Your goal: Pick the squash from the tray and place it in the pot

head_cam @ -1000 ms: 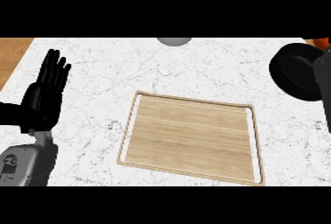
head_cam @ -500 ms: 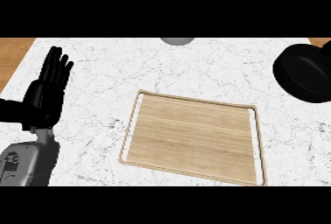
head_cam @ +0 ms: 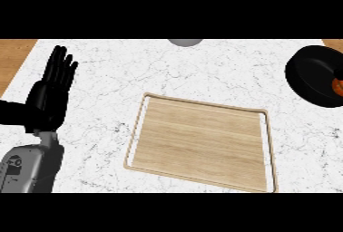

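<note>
The wooden tray (head_cam: 201, 140) lies flat in the middle of the white marble counter with nothing on it. A black pot (head_cam: 313, 76) sits at the right edge, partly cut off by the view. Inside it, at the very edge, shows an orange piece that looks like the squash (head_cam: 337, 85). My left hand (head_cam: 50, 97) rests open at the left, fingers straight and pointing up, well apart from the tray. My right hand does not show.
A grey round object (head_cam: 185, 41) pokes in at the counter's far edge. Brown wood (head_cam: 13, 56) borders the marble at the far left and at the top right corner. My grey left forearm (head_cam: 30, 167) fills the lower left corner.
The right arm and hand that covered the pot a second ago have left the view. The pot now shows uncovered with the orange piece inside. The left hand has stayed put.
</note>
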Robot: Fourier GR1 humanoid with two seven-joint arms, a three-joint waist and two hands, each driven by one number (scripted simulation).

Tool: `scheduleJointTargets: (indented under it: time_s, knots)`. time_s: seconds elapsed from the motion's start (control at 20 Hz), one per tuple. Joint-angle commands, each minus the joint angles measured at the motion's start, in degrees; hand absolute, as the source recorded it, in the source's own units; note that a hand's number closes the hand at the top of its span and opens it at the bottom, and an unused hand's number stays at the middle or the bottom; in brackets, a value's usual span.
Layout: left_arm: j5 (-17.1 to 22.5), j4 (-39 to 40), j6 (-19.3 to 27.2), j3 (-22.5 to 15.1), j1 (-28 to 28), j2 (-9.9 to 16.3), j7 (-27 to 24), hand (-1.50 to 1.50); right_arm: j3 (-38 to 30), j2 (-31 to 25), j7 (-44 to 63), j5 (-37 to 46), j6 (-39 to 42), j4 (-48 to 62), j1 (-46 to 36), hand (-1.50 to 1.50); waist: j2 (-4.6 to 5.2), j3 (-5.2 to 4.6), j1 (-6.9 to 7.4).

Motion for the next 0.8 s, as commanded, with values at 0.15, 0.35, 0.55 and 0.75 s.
scheduleJointTargets:
  time_s: [0.15, 0.35, 0.55, 0.75]
  knots:
    - [0.2, 1.6, -0.5, 1.4, -1.4, 1.0, 0.5, 0.0, -3.4, 0.0, -14.9, -6.6, -1.9, 2.4, 0.9, -1.5, 0.02, -0.02, 0.09]
    - [0.1, 2.8, -1.1, 0.6, 0.5, -0.7, -2.3, 0.0, -6.7, 0.7, -19.1, -11.6, -5.1, -1.0, -0.9, -1.5, -0.21, -0.07, -0.41]
    - [-0.7, 3.3, -0.3, 0.2, -1.0, -1.0, -1.5, 0.0, -10.5, 1.6, -19.4, -16.2, -9.0, -1.0, -3.5, -1.5, -0.11, -0.06, -0.2]
    - [0.7, 2.2, -1.3, 1.8, -0.2, -0.1, -2.0, 0.0, -15.6, 0.2, -23.9, -23.5, -8.6, -3.8, -1.7, -1.5, -0.4, -0.09, -0.81]
